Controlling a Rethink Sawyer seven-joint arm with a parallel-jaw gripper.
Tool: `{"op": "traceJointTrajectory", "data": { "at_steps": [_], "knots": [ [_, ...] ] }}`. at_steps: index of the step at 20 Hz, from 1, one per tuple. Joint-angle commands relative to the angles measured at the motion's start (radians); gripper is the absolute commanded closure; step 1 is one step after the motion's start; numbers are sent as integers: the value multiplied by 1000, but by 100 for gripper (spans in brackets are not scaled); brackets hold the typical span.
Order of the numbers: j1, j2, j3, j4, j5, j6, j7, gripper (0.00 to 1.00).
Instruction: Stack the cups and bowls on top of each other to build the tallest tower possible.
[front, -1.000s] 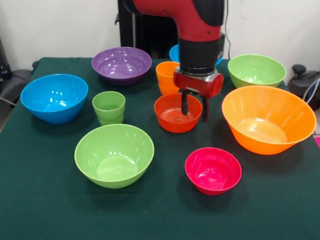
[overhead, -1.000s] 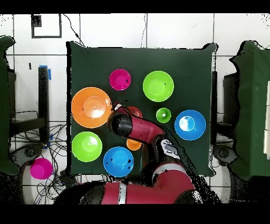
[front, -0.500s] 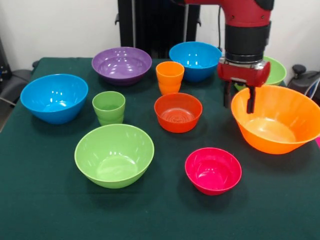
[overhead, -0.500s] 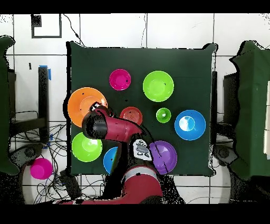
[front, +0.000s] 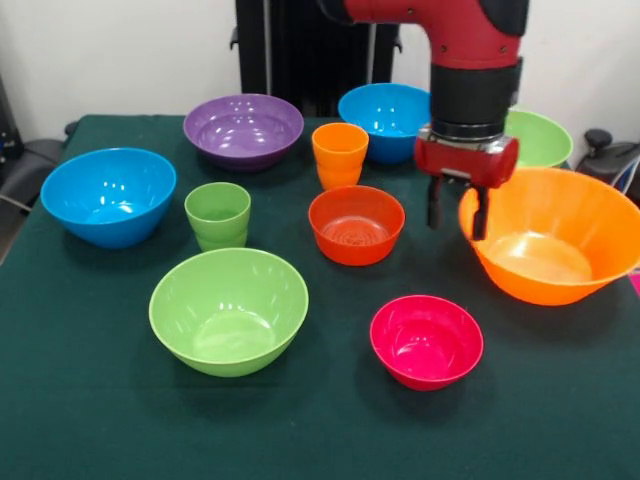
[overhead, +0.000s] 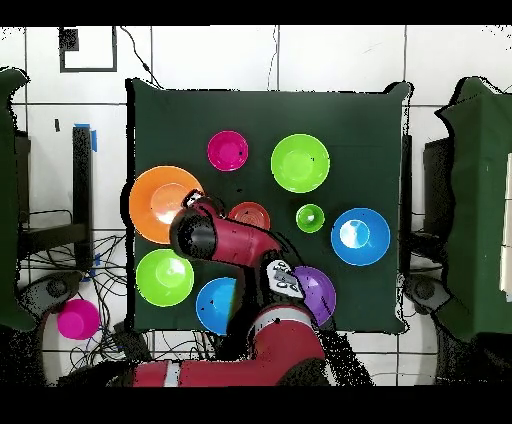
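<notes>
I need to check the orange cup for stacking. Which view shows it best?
The front view: the orange cup stands upright and unobstructed between the purple bowl and the far blue bowl. In the overhead view the robot's arm covers the cup, so nothing of it shows.

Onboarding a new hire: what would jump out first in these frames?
The red and black arm comes down from the top right of the front view, its gripper open with the fingers straddling the near-left rim of the large orange bowl. Around it, bright bowls and two cups stand scattered, unstacked, on the dark green table, with the magenta bowl nearest the camera.
</notes>
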Motion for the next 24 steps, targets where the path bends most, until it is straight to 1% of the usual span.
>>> {"op": "traceJointTrajectory", "data": {
  "at_steps": [1, 3, 5, 7, 12, 16, 18, 24],
  "knots": [
    [-103, 111, 84, -132, -118, -64, 2, 0],
    [-110, 107, 82, -142, -135, -30, -8, 0],
    [-103, 90, 66, -142, -137, 16, -6, 0],
    [-91, 86, 55, -144, -137, 35, 6, 0],
    [-89, 80, 59, -150, -146, 23, 24, 0],
    [-92, 76, 70, -126, -136, 31, 48, 0],
    [-91, 79, 70, -128, -138, 9, 53, 0],
    [-85, 73, 67, -116, -129, 23, 61, 0]
  ]
}}
